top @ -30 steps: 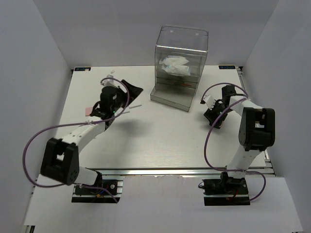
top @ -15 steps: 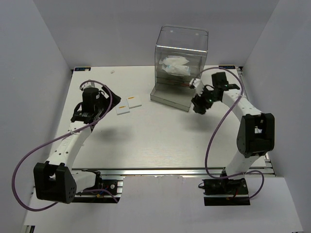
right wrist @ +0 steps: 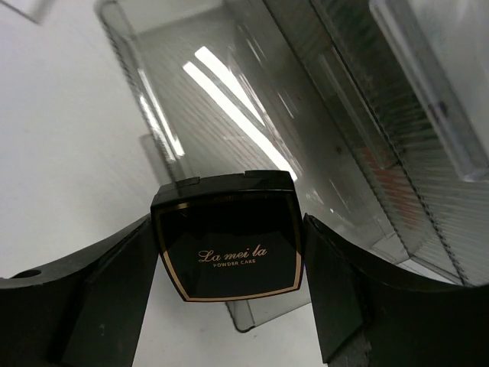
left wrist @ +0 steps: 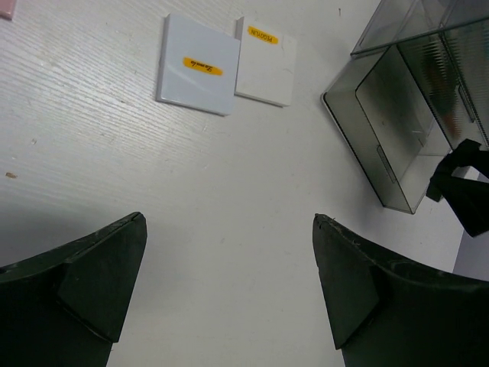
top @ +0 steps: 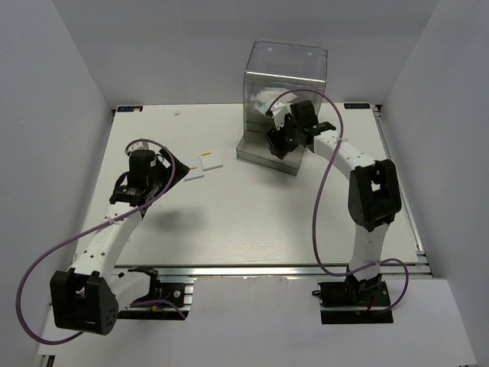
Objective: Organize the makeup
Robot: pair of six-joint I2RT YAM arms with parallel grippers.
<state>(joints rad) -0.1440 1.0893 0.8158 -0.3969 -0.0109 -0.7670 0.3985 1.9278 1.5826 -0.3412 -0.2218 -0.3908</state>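
My right gripper [right wrist: 228, 222] is shut on a black square compact [right wrist: 229, 248] lettered "La mei la". It holds it over the front of the pulled-out bottom drawer [right wrist: 229, 99] of the clear acrylic box [top: 284, 84]. From above, that gripper [top: 276, 144] is at the drawer [top: 263, 155]. Two white flat squares with orange marks [left wrist: 197, 65] [left wrist: 265, 60] lie side by side on the table, ahead of my left gripper [left wrist: 228, 222], which is open and holds nothing. The corner of a pink square [left wrist: 6, 8] shows at the far left. White-blue packets [top: 275, 103] sit in the upper part of the box.
The acrylic box stands at the back centre with its drawer [left wrist: 390, 130] out toward the arms. Something reddish [right wrist: 374, 160] shows behind its ribbed wall. The white squares [top: 211, 160] [top: 194, 174] lie left of the drawer, close to my left gripper [top: 170, 170].
My right arm swung from the table's right side left to the drawer with the compact. My left arm drew back to the left, uncovering the two white squares.
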